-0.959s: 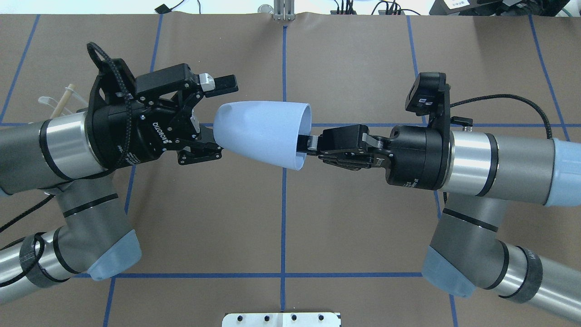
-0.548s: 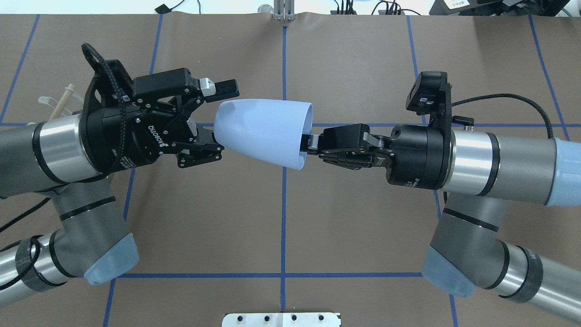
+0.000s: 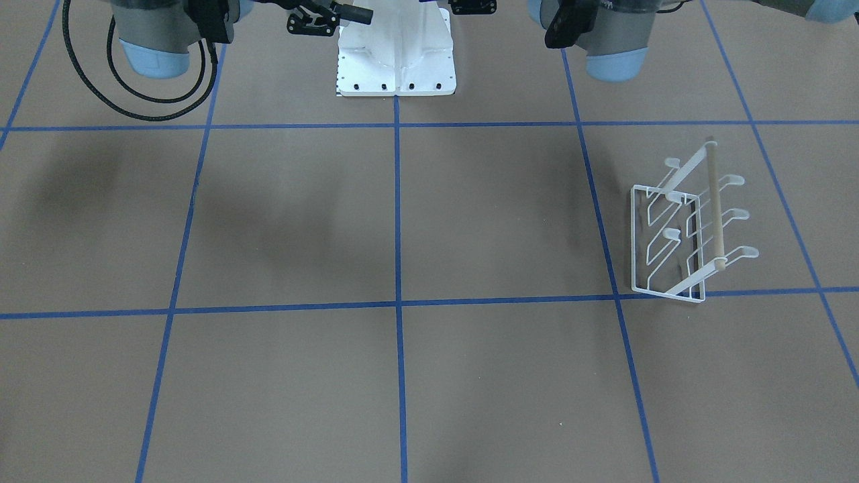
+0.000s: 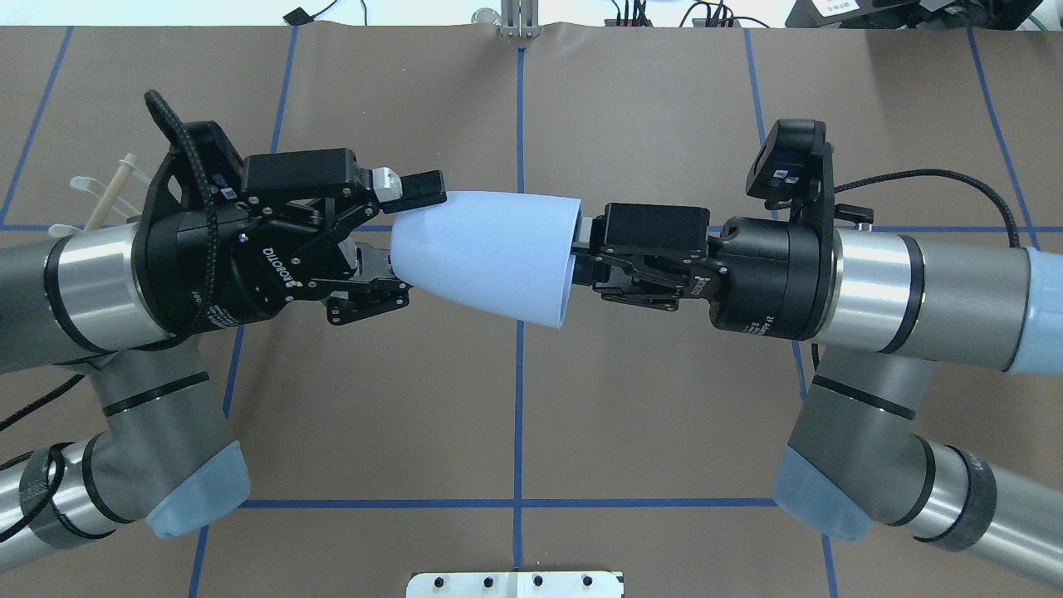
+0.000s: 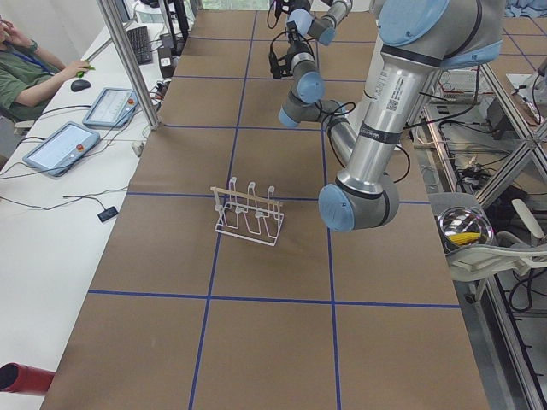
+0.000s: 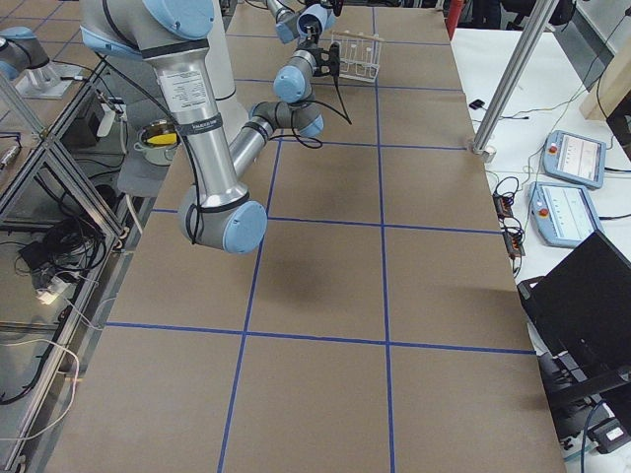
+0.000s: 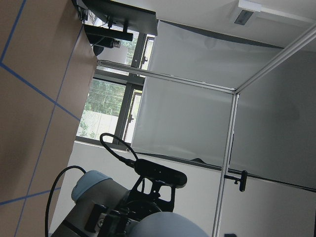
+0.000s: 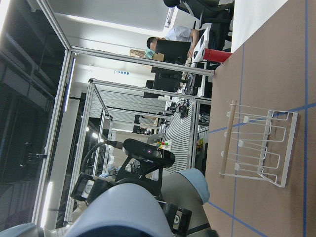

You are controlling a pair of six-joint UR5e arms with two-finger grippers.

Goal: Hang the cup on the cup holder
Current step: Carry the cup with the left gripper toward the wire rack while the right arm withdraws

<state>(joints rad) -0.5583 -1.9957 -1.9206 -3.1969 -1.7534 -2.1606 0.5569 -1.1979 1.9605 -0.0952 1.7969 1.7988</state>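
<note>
Handover is progressing: over the last second the left gripper [image 4: 404, 241] is closing the gap on the cup [image 4: 486, 253]. Its upper finger is now overlapping the cup's closed end and the lower finger is sitting just under it, where before both were standing off. Its jaws have just closed and are now pinching. The right gripper [image 4: 583, 247] is letting go of the rim, with the cup in mid-air over the table's centre line, lying on its side with the base pointing at the left gripper. The right wrist has also been rolling: the mouth's inside was showing from overhead and is now hidden, and the cup is sitting more level. The holder [image 3: 716, 208] is standing on the table on the robot's left, well apart from both grippers, with its prongs bare. So I'm reading this as right-to-left transfer, since the left arm is the one nearer the holder. Hanging isn't started. Next call is the right pulling clear while the left holds the base. The wall is smooth and tapered, so slip-out is the risk.
</note>
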